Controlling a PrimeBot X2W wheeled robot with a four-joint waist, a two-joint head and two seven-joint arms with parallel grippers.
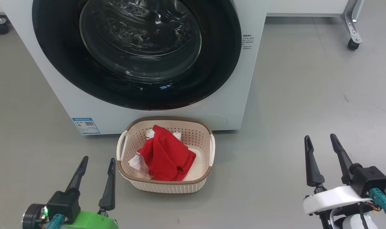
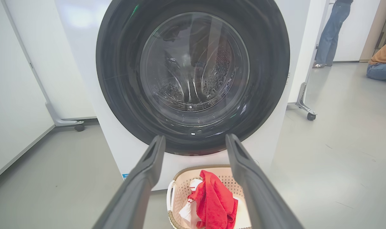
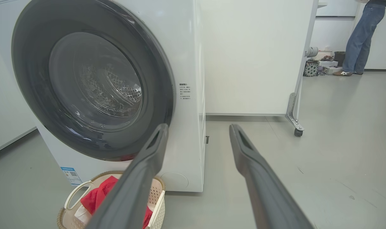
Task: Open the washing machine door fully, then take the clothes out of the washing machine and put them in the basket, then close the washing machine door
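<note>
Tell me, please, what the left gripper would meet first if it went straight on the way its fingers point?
Most likely the closed washing machine door: the left gripper frames its lower black rim between open fingers, with the basket lying below that line. Depth is unclear, though.

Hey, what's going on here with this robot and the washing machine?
Nothing is being handled right now. The soft red garment with white trim lies in the small oval cream plastic basket, which sits on the grey floor in front of the big white front-loading washing machine. Its round black-rimmed glass door is shut. The left gripper and right gripper hover open and empty either side of the basket. The job looks finished.
</note>
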